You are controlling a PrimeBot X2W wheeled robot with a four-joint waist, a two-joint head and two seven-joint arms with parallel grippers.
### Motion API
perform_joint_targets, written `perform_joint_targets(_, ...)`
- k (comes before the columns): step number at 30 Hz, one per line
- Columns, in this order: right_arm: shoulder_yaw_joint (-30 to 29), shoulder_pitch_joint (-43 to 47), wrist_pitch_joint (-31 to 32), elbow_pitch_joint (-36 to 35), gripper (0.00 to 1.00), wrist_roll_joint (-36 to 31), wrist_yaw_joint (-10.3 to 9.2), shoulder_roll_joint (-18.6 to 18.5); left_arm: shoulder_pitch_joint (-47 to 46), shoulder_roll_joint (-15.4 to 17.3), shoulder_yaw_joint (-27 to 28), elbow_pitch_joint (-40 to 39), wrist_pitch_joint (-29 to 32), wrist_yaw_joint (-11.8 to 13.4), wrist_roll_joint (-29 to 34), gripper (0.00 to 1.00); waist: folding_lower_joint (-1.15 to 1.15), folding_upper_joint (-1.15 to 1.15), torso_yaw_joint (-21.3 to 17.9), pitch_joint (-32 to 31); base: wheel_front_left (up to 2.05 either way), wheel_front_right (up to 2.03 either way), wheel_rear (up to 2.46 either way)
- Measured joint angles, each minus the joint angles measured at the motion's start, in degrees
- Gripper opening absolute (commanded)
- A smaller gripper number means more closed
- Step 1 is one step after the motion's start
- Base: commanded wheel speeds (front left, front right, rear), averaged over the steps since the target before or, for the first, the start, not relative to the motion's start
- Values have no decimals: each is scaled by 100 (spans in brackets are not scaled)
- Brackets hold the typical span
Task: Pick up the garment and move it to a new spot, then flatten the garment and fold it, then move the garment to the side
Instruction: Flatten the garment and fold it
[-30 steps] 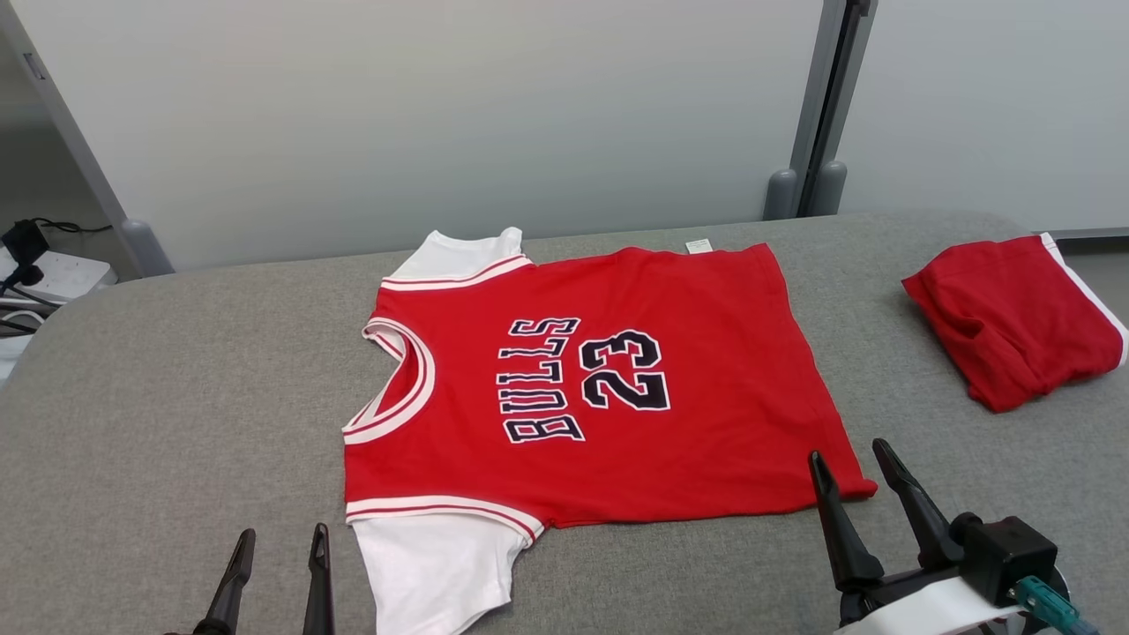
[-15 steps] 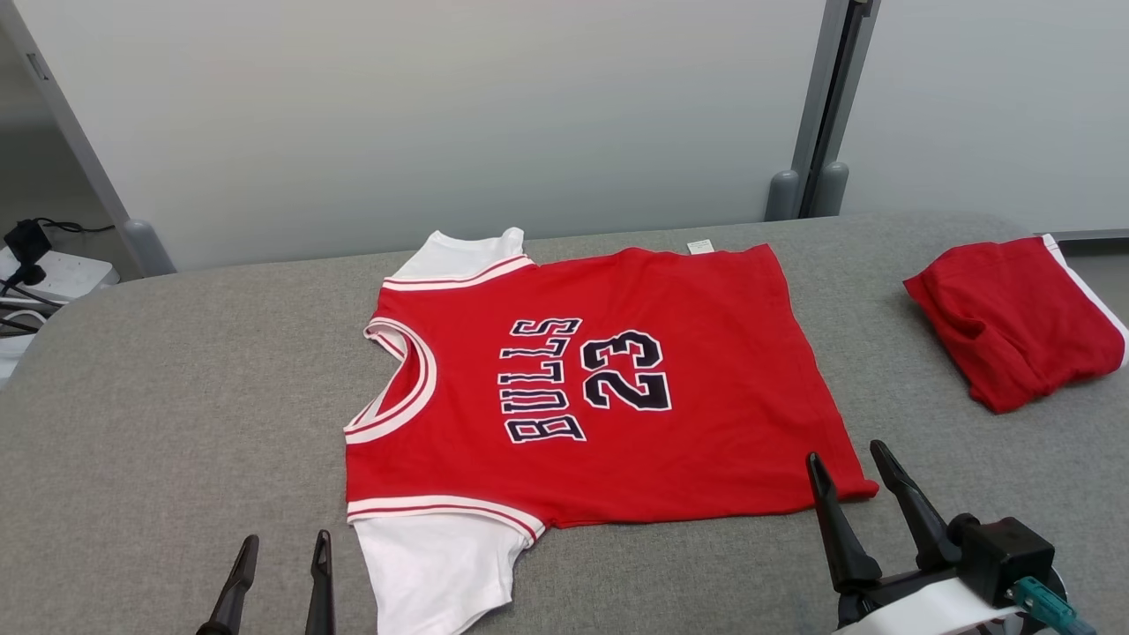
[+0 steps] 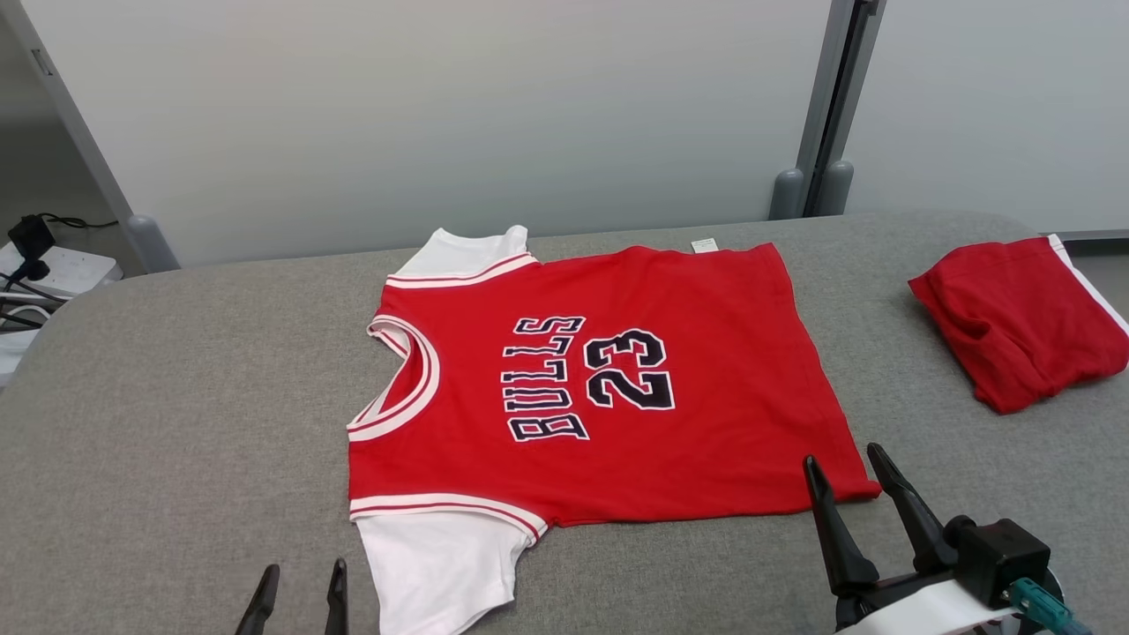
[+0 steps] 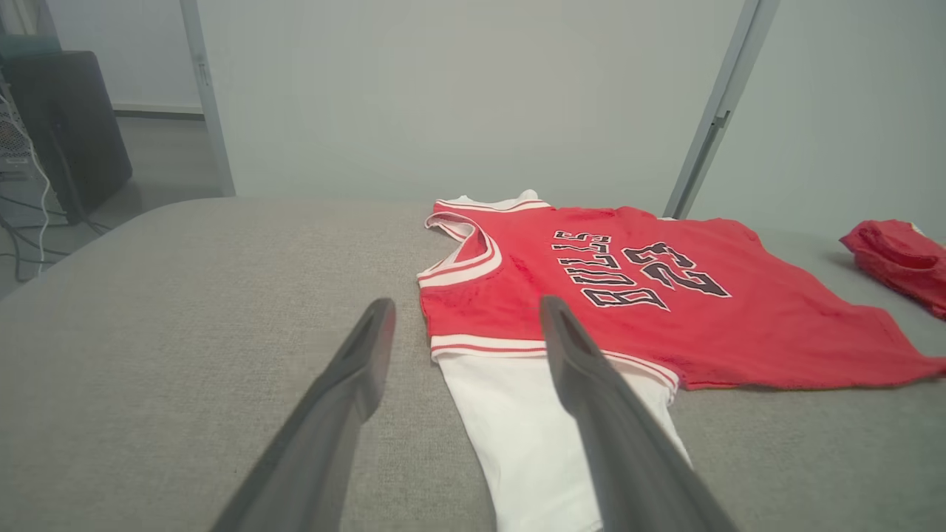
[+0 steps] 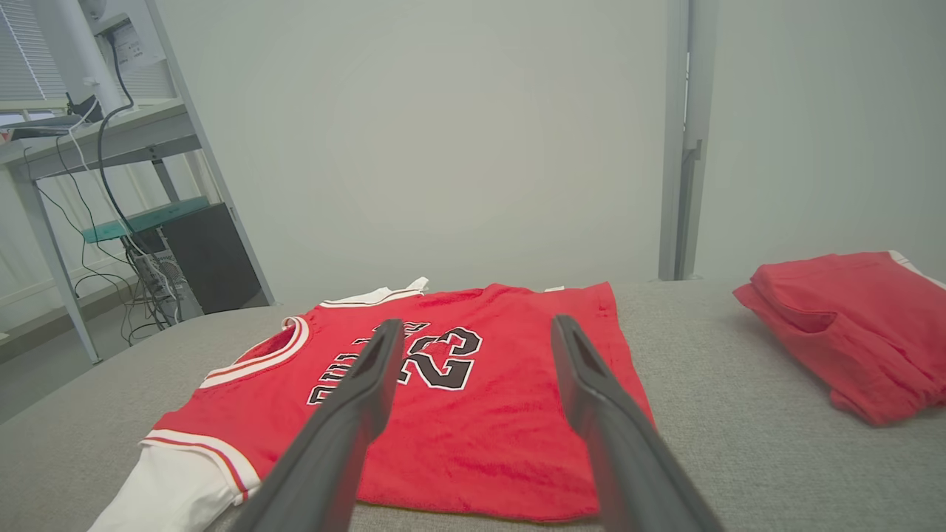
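Note:
The garment (image 3: 600, 388) is a red BULLS 23 jersey with white sleeves. It lies flat on the grey padded table (image 3: 176, 397), collar to the left and hem to the right. My left gripper (image 3: 300, 584) stands open at the bottom edge, just left of the near white sleeve (image 3: 441, 564). In the left wrist view the left gripper (image 4: 462, 319) frames the garment (image 4: 650, 295) near that sleeve's shoulder seam. My right gripper (image 3: 842, 463) is open over the near hem corner. The right wrist view has the right gripper (image 5: 473, 329) above the garment (image 5: 458, 399), jaws apart, holding nothing.
A second red piece of clothing (image 3: 1023, 322) lies folded at the table's right end, also seen as red clothing (image 5: 850, 325). A pale partition (image 3: 441, 115) runs behind the table. A power strip with cables (image 3: 44, 273) sits beyond the left end.
The left gripper has dropped lower in the head view and shifted slightly right toward the near sleeve. The right gripper has barely moved. The garment lies as before.

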Motion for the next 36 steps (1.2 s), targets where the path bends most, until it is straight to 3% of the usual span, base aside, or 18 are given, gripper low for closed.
perform_joint_targets(8,14,-7,0,24,100,58,0,-25,-46,3,-320,973,31,-193,-377,100,0,0,-42,66,0,0,0)
perform_joint_targets(16,47,-24,0,31,100,69,0,-67,-416,-1,-828,1653,475,-415,-547,100,0,0,6,196,0,0,0)
perform_joint_targets(36,180,-140,1,32,100,121,0,-145,-982,36,-934,2496,553,-381,-688,100,0,0,-11,426,0,0,0)
